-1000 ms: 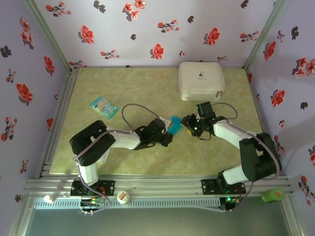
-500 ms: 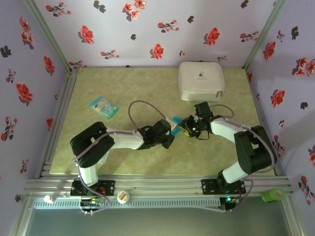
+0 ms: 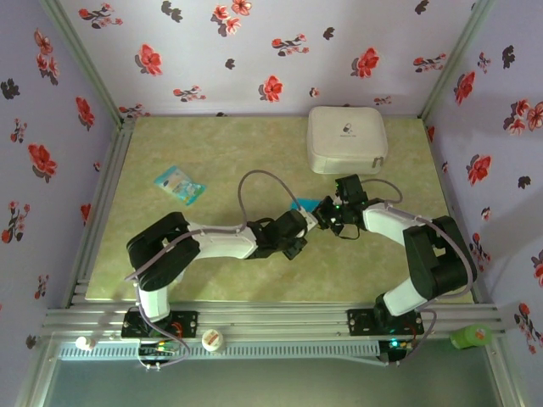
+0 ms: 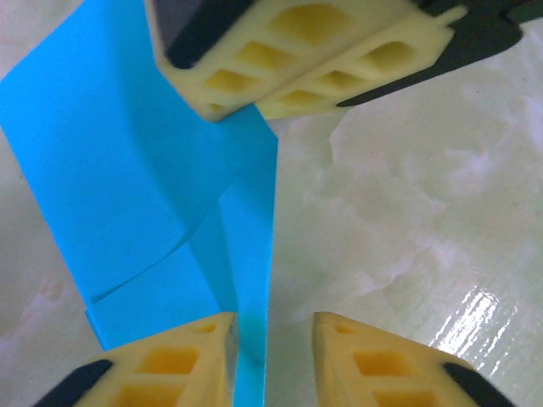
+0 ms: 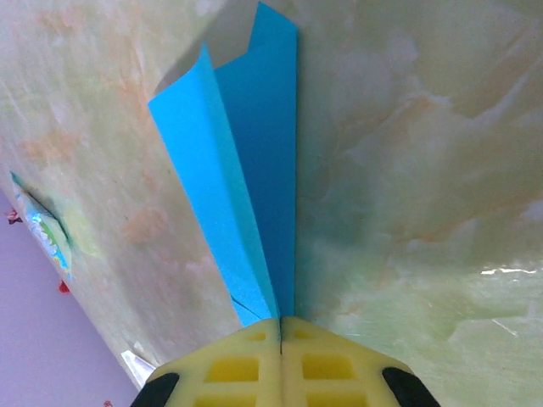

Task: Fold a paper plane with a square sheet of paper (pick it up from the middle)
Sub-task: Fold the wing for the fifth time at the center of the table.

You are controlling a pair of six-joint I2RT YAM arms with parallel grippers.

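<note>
The green marbled worktop (image 3: 212, 153) is lying inside lilac walls (image 3: 254, 42) printed with red flowers.

Right hand (image 5: 280, 326): the fingers are pressing together with no gap and pinching the narrow end of the paper (image 5: 254, 170). The paper is teal-blue and folded lengthwise into a long tapering shape with one flap lifting. It is stretching away from the fingertips over the worktop.

Left hand (image 4: 271, 331): the fingers are standing a narrow way apart and gripping nothing. They are straddling one long folded edge of the paper. That edge is running just beside one fingertip; contact cannot be told. In the left wrist view the right hand's closed fingers are clamping the paper across the sheet from the left hand.

From above, the two hands are meeting tip to tip slightly right of the worktop's centre, with a sliver of teal showing beside them. A white case (image 3: 346, 138) is sitting near the back edge, apart from the right hand. A small pale-blue packet (image 3: 179, 184) is lying well off to the left.
</note>
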